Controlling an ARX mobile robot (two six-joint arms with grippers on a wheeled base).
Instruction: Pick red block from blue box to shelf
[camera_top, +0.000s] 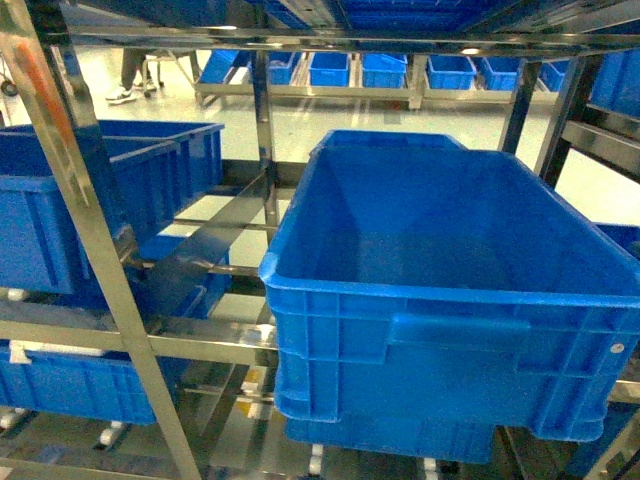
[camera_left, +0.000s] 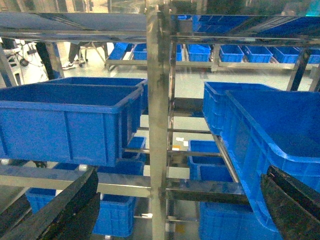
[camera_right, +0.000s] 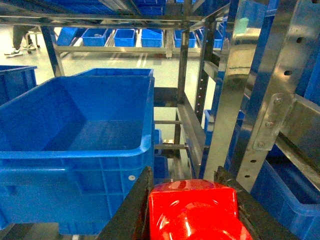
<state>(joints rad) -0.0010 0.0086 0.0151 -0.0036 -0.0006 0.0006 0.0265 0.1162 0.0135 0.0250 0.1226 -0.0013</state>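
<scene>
A shiny steel shelf (camera_top: 100, 270) of slim uprights and rails fills the head view, loaded with royal-blue ribbed crates. The large crate (camera_top: 450, 290) in the centre and right of the frame sits on a middle tier; its visible interior holds nothing. A second crate (camera_top: 95, 200) stands at the left edge on the same tier, its inside hidden by its wall. More crates sit on the tier below, at lower left, and a row of small blue crates (camera_top: 400, 70) lines a distant rack along the top of the frame, across a pale floor.

In the right wrist view, the red block (camera_right: 192, 212) fills the bottom centre, glossy, with its stud facing the camera. The right end effector (camera_right: 192, 207) is clamped on it, one dark finger (camera_right: 131, 210) pressing each side. It hangs just in front of the large crate's near right corner, beside a steel upright.

In the left wrist view, the left end effector (camera_left: 180, 210) has its two dark fingers (camera_left: 65, 212) spread wide at the bottom corners, holding nothing, facing a shelf upright between two crates.
</scene>
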